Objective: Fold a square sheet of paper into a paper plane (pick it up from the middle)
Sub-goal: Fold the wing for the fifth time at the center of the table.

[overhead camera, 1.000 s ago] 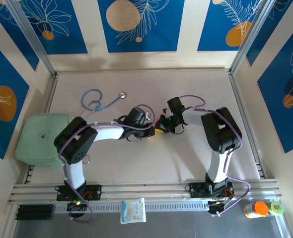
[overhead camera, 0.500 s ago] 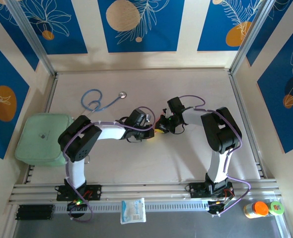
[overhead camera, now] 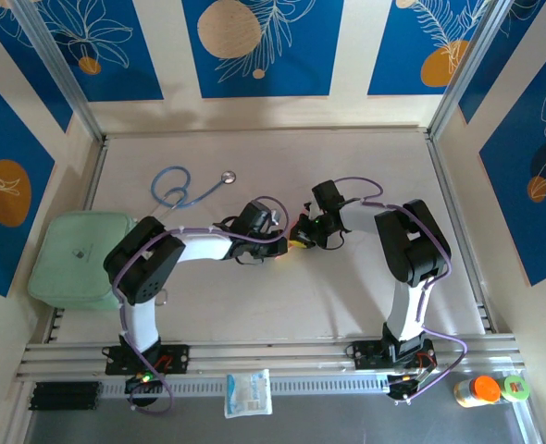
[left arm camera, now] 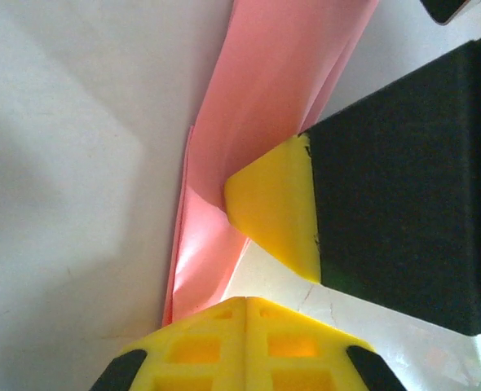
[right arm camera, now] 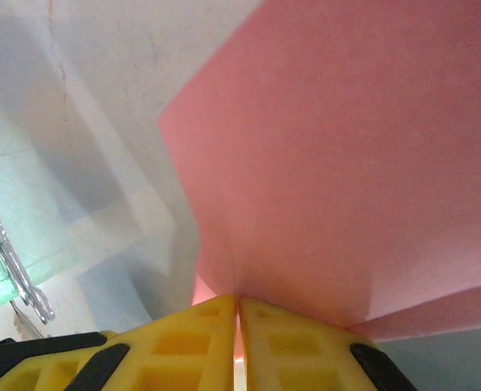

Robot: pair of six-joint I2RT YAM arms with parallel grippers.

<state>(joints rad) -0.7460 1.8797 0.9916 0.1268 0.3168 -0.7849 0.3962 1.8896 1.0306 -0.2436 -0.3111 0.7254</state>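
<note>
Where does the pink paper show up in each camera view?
Top external: a sliver of the pink paper near the picture's centre.
Left wrist: a folded strip running top to bottom, centre.
Right wrist: a broad sheet across the upper right.
Shared landmark: yellow fingers of the right gripper.

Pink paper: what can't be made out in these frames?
- Left wrist: pink paper cut off by the top edge, partly covered by a yellow-tipped finger.
- Right wrist: it runs past top and right edges.
- Top external: left gripper and right gripper mostly cover it; folds unreadable.
</note>
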